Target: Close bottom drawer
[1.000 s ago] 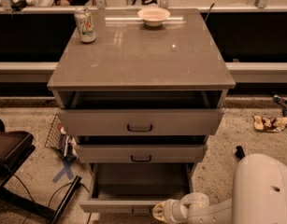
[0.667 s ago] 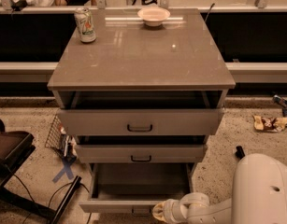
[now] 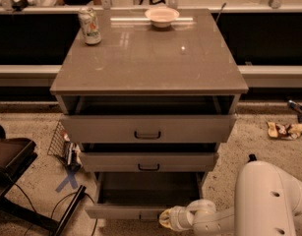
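Note:
The bottom drawer (image 3: 122, 211) is the lowest and narrowest of three. It is pulled far out, and its plain dark inside (image 3: 149, 187) shows. Its grey-beige front runs along the lower edge of the view; the handle is just left of the gripper. My gripper (image 3: 166, 219) is at the end of the white arm (image 3: 217, 221), which comes in from the lower right. It sits right at the middle of the bottom drawer's front, about where the handle is.
The middle drawer (image 3: 148, 161) and the top drawer (image 3: 147, 128) are also partly open. A can (image 3: 90, 26) and a bowl (image 3: 162, 16) stand on the cabinet top. A dark chair base with cables (image 3: 22, 191) lies at left. Litter (image 3: 287, 129) lies on the floor at right.

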Robot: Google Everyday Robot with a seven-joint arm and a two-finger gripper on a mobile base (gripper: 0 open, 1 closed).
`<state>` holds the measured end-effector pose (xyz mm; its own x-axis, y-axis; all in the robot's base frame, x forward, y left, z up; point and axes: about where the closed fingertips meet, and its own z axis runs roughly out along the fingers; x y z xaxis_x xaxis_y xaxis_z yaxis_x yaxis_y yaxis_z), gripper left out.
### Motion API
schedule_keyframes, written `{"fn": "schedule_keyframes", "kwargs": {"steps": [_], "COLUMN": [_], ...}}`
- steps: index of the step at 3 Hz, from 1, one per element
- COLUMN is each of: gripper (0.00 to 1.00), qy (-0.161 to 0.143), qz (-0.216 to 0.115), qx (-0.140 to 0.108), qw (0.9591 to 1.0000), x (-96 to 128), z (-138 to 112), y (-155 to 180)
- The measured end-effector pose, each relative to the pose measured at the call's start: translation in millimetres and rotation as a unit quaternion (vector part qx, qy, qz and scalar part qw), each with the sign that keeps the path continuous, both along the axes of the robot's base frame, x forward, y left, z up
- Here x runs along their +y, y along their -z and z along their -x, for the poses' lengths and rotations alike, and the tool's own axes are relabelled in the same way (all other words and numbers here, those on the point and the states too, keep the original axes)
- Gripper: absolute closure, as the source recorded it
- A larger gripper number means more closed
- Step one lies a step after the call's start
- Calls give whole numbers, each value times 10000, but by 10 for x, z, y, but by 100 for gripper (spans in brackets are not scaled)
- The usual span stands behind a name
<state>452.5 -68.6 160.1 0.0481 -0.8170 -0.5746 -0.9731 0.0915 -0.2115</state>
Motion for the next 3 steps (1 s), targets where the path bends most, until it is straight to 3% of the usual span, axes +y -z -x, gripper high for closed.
{"fn": "schedule_keyframes", "kwargs": {"steps": [1, 2, 3], "gripper": [100, 100, 100], "qy": [-17, -93, -205], "qz": [38, 82, 190], "qx": [-86, -296, -419], "qw": [10000, 9995, 9987], "x": [-3, 16, 10], "z": [-246, -882, -1167], "y": [62, 153, 124]}}
